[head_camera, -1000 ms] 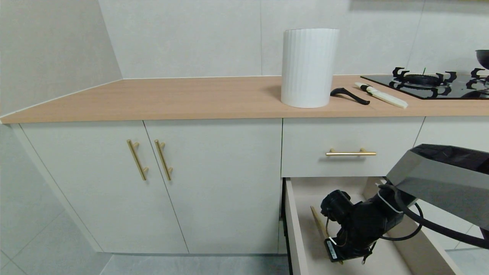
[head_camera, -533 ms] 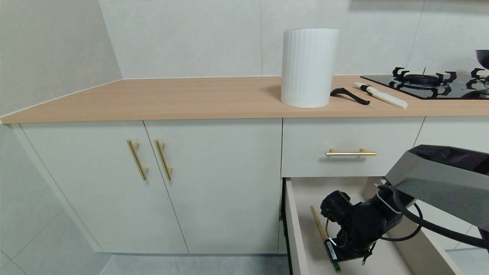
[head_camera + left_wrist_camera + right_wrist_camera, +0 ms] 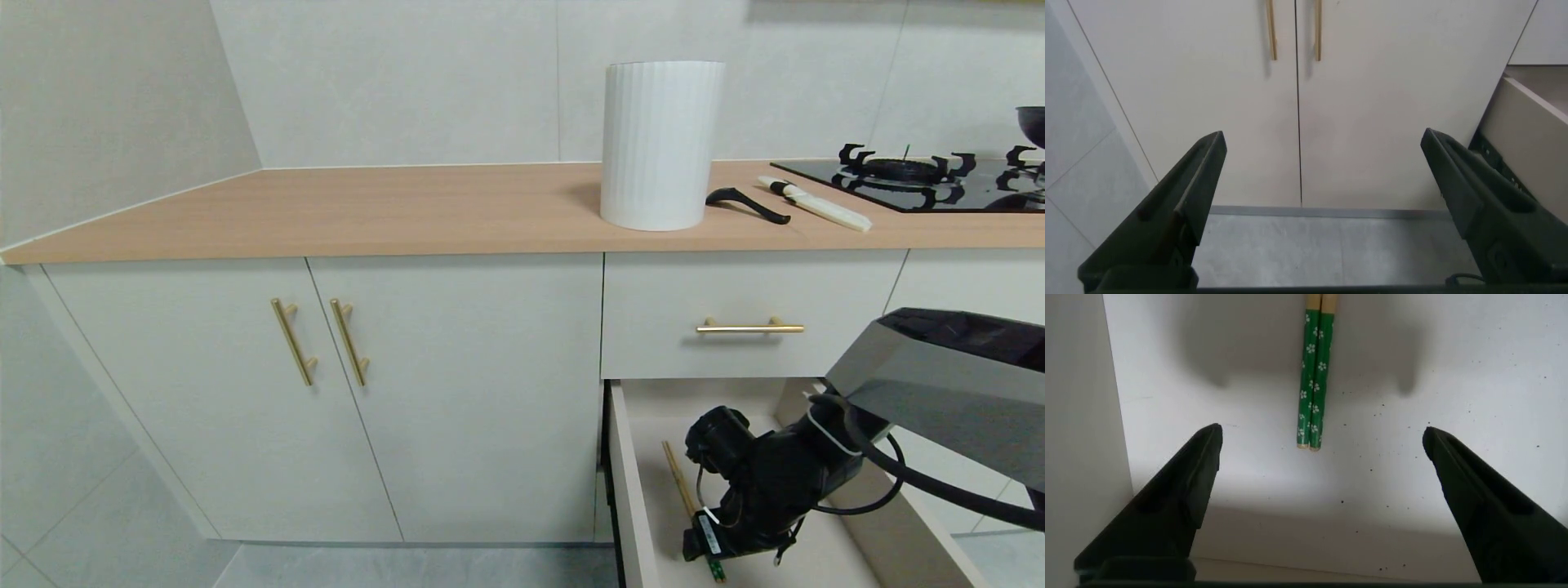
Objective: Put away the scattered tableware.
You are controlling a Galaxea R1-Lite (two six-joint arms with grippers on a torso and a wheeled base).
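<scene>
Chopsticks (image 3: 1314,376) lie flat on the floor of the open drawer (image 3: 633,474), side by side, green flowered ends toward its front. The right end effector (image 3: 1320,433) hangs just over them, jaws spread wide and gripping nothing (a drop-off all but done, by my reading). Left end effector (image 3: 1322,135) is likewise released and empty, facing the cabinet doors (image 3: 1290,98). Next call: lift the right arm clear without nudging the pair, then go up to the table (image 3: 408,212), where a white knife (image 3: 816,204) and a black-handled utensil (image 3: 747,202) lie beside the ribbed canister (image 3: 657,143).
</scene>
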